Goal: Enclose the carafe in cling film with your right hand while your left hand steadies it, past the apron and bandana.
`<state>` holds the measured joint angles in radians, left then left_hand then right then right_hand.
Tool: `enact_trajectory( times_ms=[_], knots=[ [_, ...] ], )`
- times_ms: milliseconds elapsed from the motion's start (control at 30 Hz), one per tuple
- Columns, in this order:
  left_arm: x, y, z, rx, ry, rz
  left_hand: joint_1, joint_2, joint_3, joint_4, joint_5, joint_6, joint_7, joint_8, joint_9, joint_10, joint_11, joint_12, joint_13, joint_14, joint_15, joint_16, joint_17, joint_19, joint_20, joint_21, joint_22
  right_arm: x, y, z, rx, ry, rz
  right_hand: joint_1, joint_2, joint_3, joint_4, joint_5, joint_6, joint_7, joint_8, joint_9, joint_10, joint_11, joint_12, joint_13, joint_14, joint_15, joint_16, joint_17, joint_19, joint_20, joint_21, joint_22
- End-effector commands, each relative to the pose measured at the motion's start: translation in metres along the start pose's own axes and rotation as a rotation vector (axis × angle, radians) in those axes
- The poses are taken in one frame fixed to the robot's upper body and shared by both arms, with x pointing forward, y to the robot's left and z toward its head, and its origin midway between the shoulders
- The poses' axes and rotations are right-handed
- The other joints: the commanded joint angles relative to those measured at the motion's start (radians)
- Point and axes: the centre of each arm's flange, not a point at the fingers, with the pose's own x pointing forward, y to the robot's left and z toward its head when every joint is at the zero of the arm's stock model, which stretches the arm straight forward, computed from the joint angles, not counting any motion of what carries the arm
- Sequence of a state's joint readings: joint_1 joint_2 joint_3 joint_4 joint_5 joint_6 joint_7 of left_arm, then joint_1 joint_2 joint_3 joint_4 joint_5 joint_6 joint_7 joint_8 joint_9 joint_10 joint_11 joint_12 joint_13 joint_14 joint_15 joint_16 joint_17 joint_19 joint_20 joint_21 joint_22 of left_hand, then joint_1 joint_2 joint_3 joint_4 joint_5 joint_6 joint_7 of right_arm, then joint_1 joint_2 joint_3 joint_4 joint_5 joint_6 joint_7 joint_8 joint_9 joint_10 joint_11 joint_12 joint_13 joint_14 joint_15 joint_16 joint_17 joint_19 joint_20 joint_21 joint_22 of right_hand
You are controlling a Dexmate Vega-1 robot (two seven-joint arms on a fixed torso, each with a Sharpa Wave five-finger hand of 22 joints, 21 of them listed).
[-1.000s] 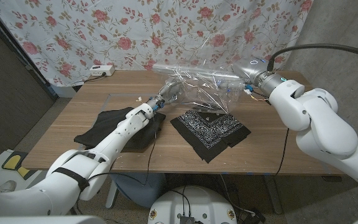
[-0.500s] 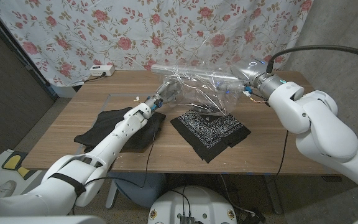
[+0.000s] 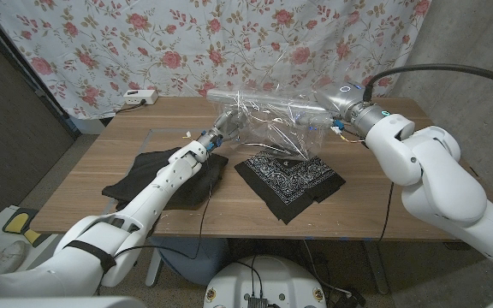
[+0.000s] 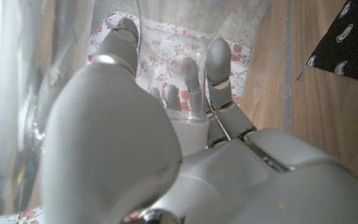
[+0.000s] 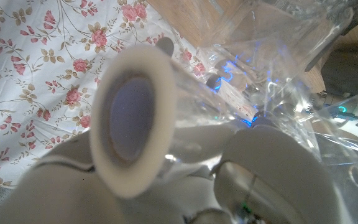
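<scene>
Carafe (image 3: 236,122): stands at the far middle of the desk (image 3: 84,184), beyond the apron (image 3: 157,175) and bandana (image 3: 291,180).
Left hand (image 3: 221,133): fingers (image 4: 219,68) press against the carafe's glass, steadying it.
Right hand (image 3: 339,104): holds the cling film roll (image 3: 264,101) by its end; finger pose cannot be told.
Cling film (image 3: 285,133): sheet hangs from the roll over the carafe.
Step advice: keep the film taut and carry it round the glass while the left hand braces.
Room: free desk lies to the carafe's left; the curtain (image 3: 187,43) is close behind.

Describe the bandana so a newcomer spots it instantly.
On the wooden table, look at its middle, just below the cling film. The bandana is the black cloth with white paisley print; the apron to its left is plain black.
</scene>
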<state>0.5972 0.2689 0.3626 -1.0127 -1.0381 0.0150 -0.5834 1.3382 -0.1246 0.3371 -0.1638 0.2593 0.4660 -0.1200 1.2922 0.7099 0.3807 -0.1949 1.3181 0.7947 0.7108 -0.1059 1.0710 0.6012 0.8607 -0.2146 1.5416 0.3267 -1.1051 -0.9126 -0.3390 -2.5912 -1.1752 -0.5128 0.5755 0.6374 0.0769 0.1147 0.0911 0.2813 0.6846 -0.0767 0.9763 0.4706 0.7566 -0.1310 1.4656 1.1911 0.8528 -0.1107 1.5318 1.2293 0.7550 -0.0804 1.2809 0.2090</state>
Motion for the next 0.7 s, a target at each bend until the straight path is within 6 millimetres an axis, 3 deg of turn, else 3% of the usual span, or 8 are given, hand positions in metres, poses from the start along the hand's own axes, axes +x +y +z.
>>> enact_trajectory(
  times_ms=[33, 700],
  knots=[
    [-0.008, -0.0002, 0.0088, 0.003, -0.017, -0.009, 0.256, 0.262, -0.002, -0.001, 0.007, 0.007, 0.003, 0.169, 0.003, 0.002, -0.004, 0.002, 0.005, 0.064, -0.04, 0.385, 0.005, 0.0, -0.008, -0.007, -0.002, -0.0029, -0.0017, 0.0051, 0.0, 0.011, -0.008, 0.074, 0.078, 0.007, 0.003, -0.004, 0.045, -0.042, 0.006, 0.004, 0.061, -0.05, 0.108, 0.051, 0.011, -0.103, 0.005, 0.004, -0.001, -0.039, 0.005, 0.001],
    [-0.008, -0.0033, 0.0086, 0.012, -0.028, -0.005, 0.255, 0.263, -0.002, -0.001, 0.007, 0.009, 0.001, 0.172, 0.003, 0.004, -0.005, 0.001, 0.008, 0.062, -0.039, 0.385, 0.01, 0.0, -0.008, -0.005, -0.001, -0.0087, 0.006, 0.0013, 0.013, 0.02, -0.002, 0.074, 0.078, 0.008, 0.005, -0.005, 0.045, -0.041, 0.01, 0.001, 0.062, -0.049, 0.107, 0.051, 0.011, -0.104, 0.006, 0.005, -0.005, -0.039, 0.009, -0.002]
  ],
)
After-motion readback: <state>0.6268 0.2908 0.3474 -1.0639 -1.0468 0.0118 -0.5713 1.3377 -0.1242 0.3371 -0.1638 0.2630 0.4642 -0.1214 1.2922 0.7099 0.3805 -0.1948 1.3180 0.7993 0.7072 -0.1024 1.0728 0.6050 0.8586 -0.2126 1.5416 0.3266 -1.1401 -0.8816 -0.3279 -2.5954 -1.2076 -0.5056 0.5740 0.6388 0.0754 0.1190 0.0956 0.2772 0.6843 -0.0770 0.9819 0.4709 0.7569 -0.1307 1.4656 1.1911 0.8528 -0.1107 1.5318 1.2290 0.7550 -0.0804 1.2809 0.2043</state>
